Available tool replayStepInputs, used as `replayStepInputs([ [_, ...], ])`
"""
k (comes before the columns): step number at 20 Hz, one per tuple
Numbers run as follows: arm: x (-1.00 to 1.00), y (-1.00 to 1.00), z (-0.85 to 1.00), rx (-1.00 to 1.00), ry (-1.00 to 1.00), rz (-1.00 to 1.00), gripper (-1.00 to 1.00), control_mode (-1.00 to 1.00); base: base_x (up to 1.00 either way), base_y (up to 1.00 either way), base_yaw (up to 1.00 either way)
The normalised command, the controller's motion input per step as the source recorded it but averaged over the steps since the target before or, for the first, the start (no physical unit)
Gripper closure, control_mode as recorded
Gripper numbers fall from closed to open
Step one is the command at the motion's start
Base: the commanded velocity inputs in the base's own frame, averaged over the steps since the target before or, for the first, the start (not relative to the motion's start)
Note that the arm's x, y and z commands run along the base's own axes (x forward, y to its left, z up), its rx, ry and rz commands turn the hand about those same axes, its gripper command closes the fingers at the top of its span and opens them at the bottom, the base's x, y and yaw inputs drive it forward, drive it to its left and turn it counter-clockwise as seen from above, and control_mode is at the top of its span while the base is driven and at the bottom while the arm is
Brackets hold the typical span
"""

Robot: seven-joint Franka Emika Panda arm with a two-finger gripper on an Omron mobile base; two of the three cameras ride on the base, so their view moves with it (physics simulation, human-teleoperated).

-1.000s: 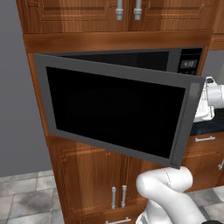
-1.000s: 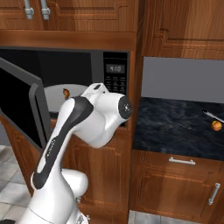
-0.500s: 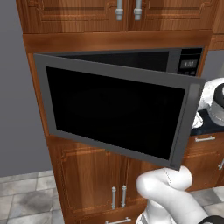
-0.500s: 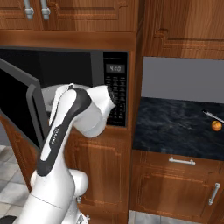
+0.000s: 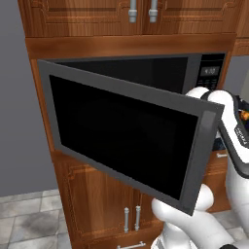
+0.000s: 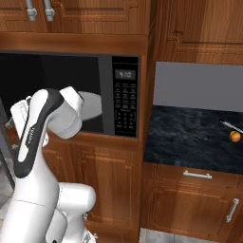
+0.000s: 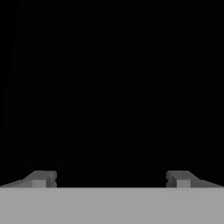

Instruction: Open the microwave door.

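Observation:
The microwave door point(image 5: 126, 141) stands partly open, hinged on its left and swung out toward me, its grey handle bar point(image 5: 202, 155) at the free edge. Behind it the microwave point(image 6: 57, 71) shows a dark interior, a white turntable plate point(image 6: 91, 105) and the black keypad strip point(image 6: 125, 102). My arm reaches in behind the door's free edge; its hand sits at the far left of the right base view, against the door's inner side. In the hand view my gripper point(image 7: 110, 179) is open, fingertips point(image 7: 41, 178) wide apart, facing blackness with nothing between them.
Brown wooden cabinet doors point(image 5: 141, 14) sit above the microwave and more point(image 6: 109, 180) below it. To the right lies a dark stone counter point(image 6: 190, 137) with a small orange object point(image 6: 234, 136) and a thin utensil point(image 6: 228, 125). A grey wall stands left point(image 5: 14, 121).
The microwave door has swung wider open. My arm has moved left, from in front of the keypad to behind the door's free edge.

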Motion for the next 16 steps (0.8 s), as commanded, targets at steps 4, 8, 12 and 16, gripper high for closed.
replayStepInputs([
  [4, -0.68, 1.00, -0.15, 0.00, -0.21, 0.27, -1.00, -1.00, 0.00, 0.00, 0.00],
  [8, -0.53, 1.00, -0.14, 0.04, -0.27, 0.17, -1.00, -1.00, 0.00, 0.00, 0.00],
  [12, -0.14, 1.00, -0.03, 0.16, -0.30, 0.04, -1.00, -1.00, 0.00, 0.00, 0.00],
  [16, 0.18, 1.00, 0.00, 0.26, -0.30, 0.00, -1.00, -1.00, 0.00, 0.00, 0.00],
])
